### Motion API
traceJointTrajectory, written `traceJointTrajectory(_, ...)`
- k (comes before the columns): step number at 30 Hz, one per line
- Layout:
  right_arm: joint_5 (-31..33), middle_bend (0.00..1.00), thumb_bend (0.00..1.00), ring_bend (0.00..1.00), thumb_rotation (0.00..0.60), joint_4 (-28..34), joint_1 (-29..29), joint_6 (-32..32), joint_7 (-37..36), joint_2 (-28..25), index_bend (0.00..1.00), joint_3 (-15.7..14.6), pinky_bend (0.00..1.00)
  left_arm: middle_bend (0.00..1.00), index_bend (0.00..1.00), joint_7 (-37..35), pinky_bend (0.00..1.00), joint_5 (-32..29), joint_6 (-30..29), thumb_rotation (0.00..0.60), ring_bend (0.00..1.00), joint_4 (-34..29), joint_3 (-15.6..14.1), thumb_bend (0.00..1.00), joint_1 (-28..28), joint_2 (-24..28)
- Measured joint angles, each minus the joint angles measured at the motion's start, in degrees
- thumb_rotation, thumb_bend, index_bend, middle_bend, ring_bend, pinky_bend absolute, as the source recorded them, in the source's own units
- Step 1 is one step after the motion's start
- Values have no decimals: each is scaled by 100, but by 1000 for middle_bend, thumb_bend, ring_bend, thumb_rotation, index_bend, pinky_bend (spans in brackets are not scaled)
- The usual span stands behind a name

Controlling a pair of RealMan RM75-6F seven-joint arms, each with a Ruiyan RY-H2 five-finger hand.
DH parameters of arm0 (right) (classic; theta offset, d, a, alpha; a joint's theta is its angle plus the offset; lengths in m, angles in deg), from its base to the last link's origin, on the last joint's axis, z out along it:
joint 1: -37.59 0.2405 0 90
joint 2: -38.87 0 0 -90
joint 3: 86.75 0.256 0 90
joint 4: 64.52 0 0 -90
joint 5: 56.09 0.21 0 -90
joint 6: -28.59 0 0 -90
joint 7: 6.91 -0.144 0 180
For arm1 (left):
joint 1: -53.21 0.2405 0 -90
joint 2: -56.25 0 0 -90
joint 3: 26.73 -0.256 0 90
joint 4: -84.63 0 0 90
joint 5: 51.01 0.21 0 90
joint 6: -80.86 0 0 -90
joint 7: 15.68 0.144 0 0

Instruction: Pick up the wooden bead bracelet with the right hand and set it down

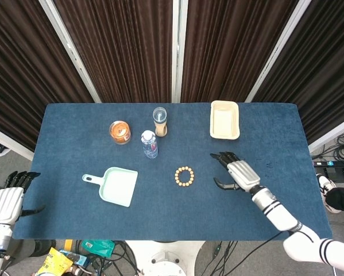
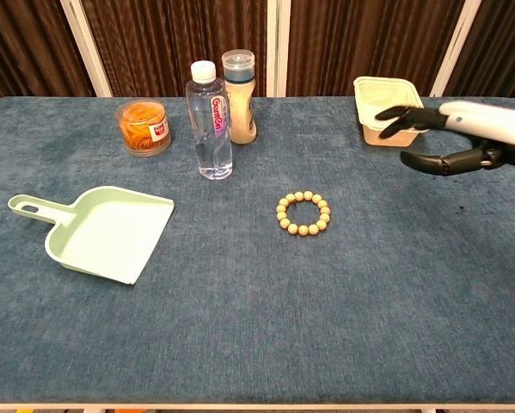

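The wooden bead bracelet (image 1: 184, 176) (image 2: 303, 214) lies flat on the blue table near its middle, a closed ring of tan beads. My right hand (image 1: 234, 172) (image 2: 438, 138) hovers to the right of it, fingers spread and empty, clearly apart from the beads. My left hand (image 1: 10, 198) hangs off the table's left front corner, holding nothing, fingers apart; the chest view does not show it.
A mint dustpan (image 1: 116, 186) (image 2: 102, 231) lies at the left. A water bottle (image 1: 150, 144) (image 2: 209, 120), a shaker jar (image 1: 159, 121) (image 2: 239, 84) and an orange-filled jar (image 1: 119, 132) (image 2: 142, 126) stand at the back. A cream tray (image 1: 224, 120) (image 2: 389, 110) sits at the back right.
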Motion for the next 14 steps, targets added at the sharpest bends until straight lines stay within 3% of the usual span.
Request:
traceJointTrajectory(2, 80, 175, 402, 0, 557, 71, -192, 374, 164, -73, 3, 39, 9, 159, 176, 94, 61, -23, -55, 600, 91, 51, 28, 0, 10, -44)
traceJointTrajectory(5, 202, 168, 405, 0, 550, 199, -629, 1143, 525, -245, 6, 68, 5, 159, 176, 294, 61, -86, -142, 600, 91, 124, 79, 0, 33, -121)
traceJointTrajectory(11, 307, 144, 414, 0, 374, 627, -1837, 2628, 1086, -736, 6, -58, 0, 158, 176, 845, 61, -244, -353, 600, 91, 224, 171, 0, 115, -295)
traceJointTrajectory(14, 286, 141, 416, 0, 331, 872, -2301, 3045, 1108, -976, 6, -179, 0, 158, 176, 914, 61, -259, -418, 600, 91, 150, 171, 0, 161, -301)
